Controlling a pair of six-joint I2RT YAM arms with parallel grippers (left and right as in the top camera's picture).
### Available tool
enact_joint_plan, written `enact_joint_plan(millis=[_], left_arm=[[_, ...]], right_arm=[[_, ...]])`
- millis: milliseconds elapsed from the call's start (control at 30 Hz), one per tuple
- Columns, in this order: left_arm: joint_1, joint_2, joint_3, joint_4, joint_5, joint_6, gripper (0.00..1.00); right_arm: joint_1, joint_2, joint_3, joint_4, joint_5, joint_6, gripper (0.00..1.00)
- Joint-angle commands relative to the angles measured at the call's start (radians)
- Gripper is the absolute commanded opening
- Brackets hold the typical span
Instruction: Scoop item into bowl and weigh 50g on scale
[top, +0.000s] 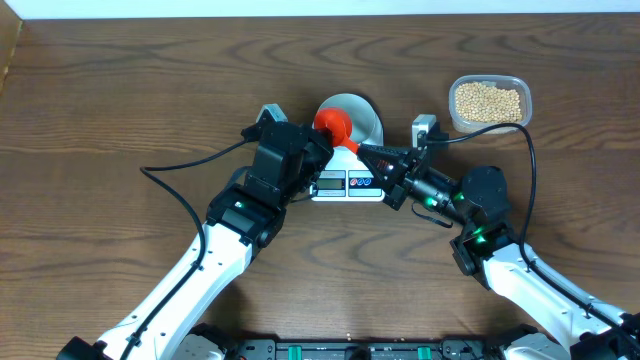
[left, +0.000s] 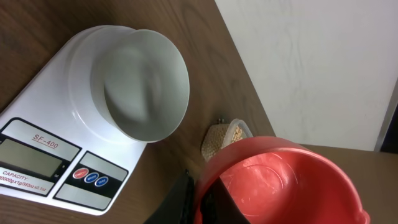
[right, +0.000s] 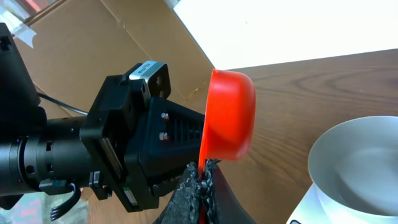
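Two arms over a brown wood surface (top: 120, 100), read from my end outward. Nearest me, both arms reach up from the lower edge and meet at the middle. The left tool (top: 318, 148) is closed on the red scoop (top: 333, 124), its dark fingers (left: 181, 200) lying against the scoop's lower rim in the left wrist view. The right tool (top: 368, 155) comes in from the other side and is closed too, with a thin red strip of the scoop's handle pinched between its textured fingers (right: 188, 186) (the right wrist view shows this best). Just beyond the tools lies the white scale (top: 345, 183), its grey display and round buttons facing me; I cannot read any figure on it. The pale bowl (top: 362, 118) stands on the scale's far half, its inside bare white. The scoop hangs tilted at the bowl's left rim, above the scale, and what I can see of its inside is bare red. Farthest out, to the right and well apart from the scale, a clear tub (top: 526, 100) rests on the surface holding the tan beans (top: 488, 102).
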Motion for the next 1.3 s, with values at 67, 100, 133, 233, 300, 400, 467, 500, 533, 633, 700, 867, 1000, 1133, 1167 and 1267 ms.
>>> enact_joint_plan(millis=[67,100,133,233,300,400,467,500,533,633,700,867,1000,1133,1167,1267], left_arm=[[-0.009,0.000,0.013,0.005,0.000,0.009,0.07],[-0.009,0.000,0.013,0.005,0.000,0.009,0.07],[-0.009,0.000,0.013,0.005,0.000,0.009,0.08],[-0.009,0.000,0.013,0.005,0.000,0.009,0.15],[-0.009,0.000,0.013,0.005,0.000,0.009,0.22],[-0.009,0.000,0.013,0.000,0.000,0.009,0.25],[-0.009,0.000,0.013,-0.006,0.000,0.009,0.27],[-0.009,0.000,0.013,-0.008,0.000,0.009,0.28],[-0.009,0.000,0.013,-0.015,0.000,0.009,0.29],[-0.009,0.000,0.013,-0.029,0.000,0.009,0.33],[-0.009,0.000,0.013,-0.031,-0.002,0.009,0.34],[-0.009,0.000,0.013,-0.042,-0.035,0.009,0.47],[-0.009,0.000,0.013,-0.060,-0.035,0.009,0.59],[-0.009,0.001,0.013,-0.110,-0.102,0.009,0.72],[-0.009,0.001,0.013,-0.127,-0.127,0.009,0.72],[-0.009,0.001,0.013,-0.154,-0.173,0.009,0.82]], right_arm=[[0.005,0.003,0.011,-0.024,-0.041,-0.092,0.01],[0.003,0.003,0.011,-0.024,-0.041,-0.096,0.01],[0.002,0.003,0.011,-0.023,-0.040,-0.097,0.01],[-0.008,0.003,0.011,-0.023,-0.040,-0.099,0.01],[-0.019,0.003,0.011,-0.023,-0.035,-0.099,0.01],[-0.031,0.003,0.011,-0.023,-0.021,-0.099,0.01],[-0.038,0.003,0.011,-0.023,-0.010,-0.099,0.01],[-0.041,0.003,0.011,-0.023,-0.006,-0.099,0.01],[-0.045,0.003,0.011,-0.023,0.005,-0.099,0.01],[-0.048,0.003,0.011,-0.028,0.074,-0.107,0.01],[-0.048,0.003,0.011,-0.031,0.118,-0.127,0.01],[-0.051,0.003,0.012,-0.037,0.233,-0.180,0.01],[-0.097,0.003,0.030,-0.038,0.282,-0.196,0.01],[-0.156,0.003,0.059,-0.038,0.281,-0.196,0.01],[-0.177,0.003,0.072,-0.039,0.280,-0.196,0.01],[-0.196,0.003,0.082,-0.039,0.280,-0.196,0.01]])
